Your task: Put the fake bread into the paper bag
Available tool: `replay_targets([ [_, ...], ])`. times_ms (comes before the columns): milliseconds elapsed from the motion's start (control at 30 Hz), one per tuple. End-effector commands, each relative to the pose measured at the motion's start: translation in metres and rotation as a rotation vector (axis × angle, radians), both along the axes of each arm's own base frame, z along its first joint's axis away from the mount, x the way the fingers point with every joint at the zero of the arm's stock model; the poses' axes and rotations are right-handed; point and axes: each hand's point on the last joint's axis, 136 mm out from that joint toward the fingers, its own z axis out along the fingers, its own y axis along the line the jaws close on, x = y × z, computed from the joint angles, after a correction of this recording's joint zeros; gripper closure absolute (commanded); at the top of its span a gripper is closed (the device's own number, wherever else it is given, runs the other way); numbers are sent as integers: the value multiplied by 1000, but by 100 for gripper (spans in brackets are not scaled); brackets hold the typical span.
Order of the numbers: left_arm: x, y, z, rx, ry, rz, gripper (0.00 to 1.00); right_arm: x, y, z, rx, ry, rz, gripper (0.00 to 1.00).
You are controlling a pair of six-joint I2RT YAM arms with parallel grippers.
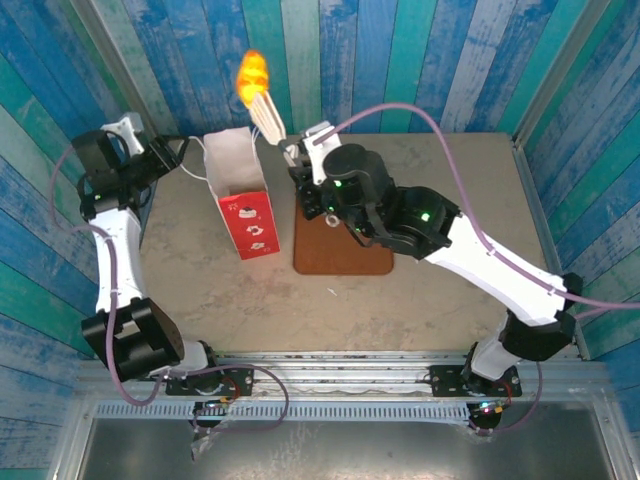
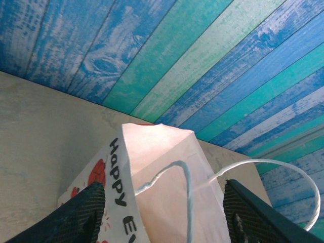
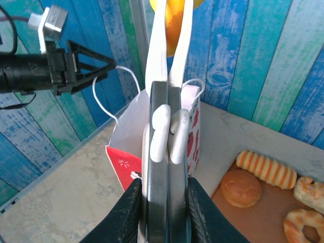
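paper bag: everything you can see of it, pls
The paper bag stands upright on the table, left of the brown tray. It looks like thin paper: white upper part, red lower part with white motifs, black "HAPPY" lettering on one side, thin white loop handles. The mouth is open, facing up. One handle loop sits at the left claw's spread fingers; contact cannot be told. White tongs, gripped by the right claw, hold a pastry clear of the bag.

beige table, paper bag, brown tray
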Motion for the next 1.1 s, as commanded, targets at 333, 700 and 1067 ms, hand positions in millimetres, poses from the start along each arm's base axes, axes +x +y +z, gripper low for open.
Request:
replay_targets([
  [333, 18, 3, 5, 42, -32, 20, 77, 5, 59, -37, -45, 92, 78, 99],
  [700, 11, 11, 10, 92, -42, 84, 100, 19, 71, -86, -131, 195, 40, 99],
  [1067, 10, 14, 5, 115, -24, 97, 100, 37, 66, -117, -159, 287, 14, 97],
])
